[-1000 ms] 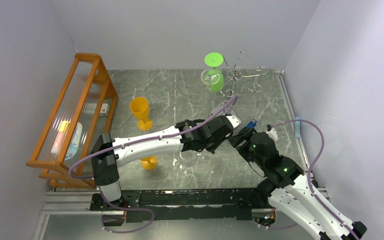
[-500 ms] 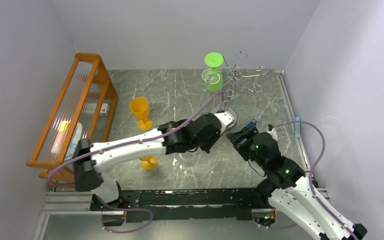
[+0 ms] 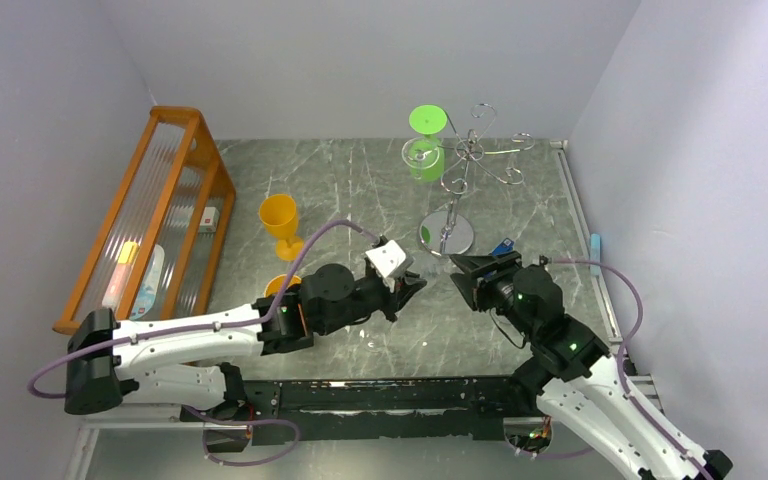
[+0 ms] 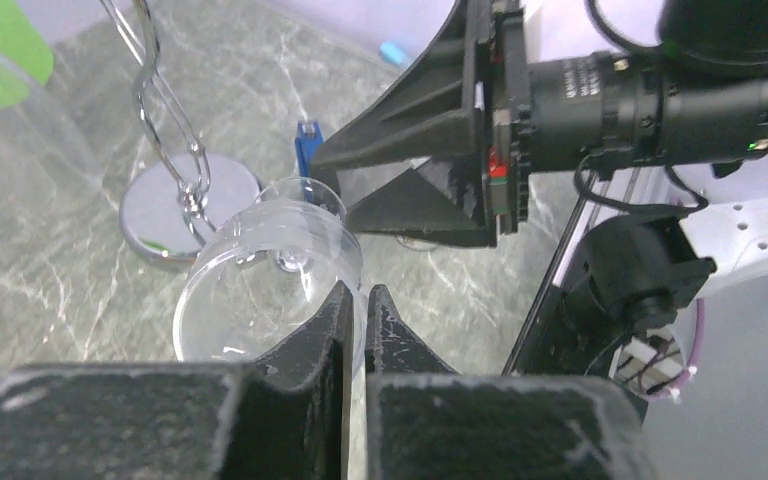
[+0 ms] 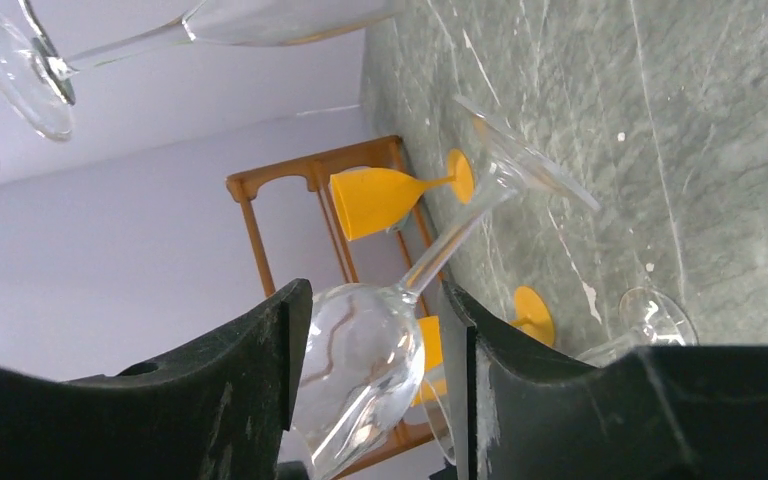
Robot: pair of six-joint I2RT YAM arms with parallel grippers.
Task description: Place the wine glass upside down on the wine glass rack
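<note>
A clear wine glass [image 4: 260,265] hangs tilted in the air between my two grippers. My left gripper [image 4: 358,292] is shut on the bowl's rim, one finger inside the bowl and one outside. In the right wrist view my right gripper [image 5: 375,290] straddles that bowl [image 5: 365,365], with a thin gap still showing on one side. The stem runs up to the foot [image 5: 530,160]. In the top view the two grippers [image 3: 410,283] [image 3: 460,265] face each other at mid-table. Behind them stands the chrome wine glass rack [image 3: 470,150] on its round base [image 3: 447,233].
A green glass [image 3: 427,140] and a clear glass [image 5: 20,70] hang upside down on the chrome rack. One orange glass [image 3: 280,222] stands at mid-left, and another [image 3: 282,285] is partly hidden by my left arm. An orange wooden rack [image 3: 150,220] lines the left wall. Another clear glass [image 3: 372,335] stands near the front.
My left arm has raised its gripper, and its jaws have closed onto the glass rim. The right fingers have narrowed around the bowl.
</note>
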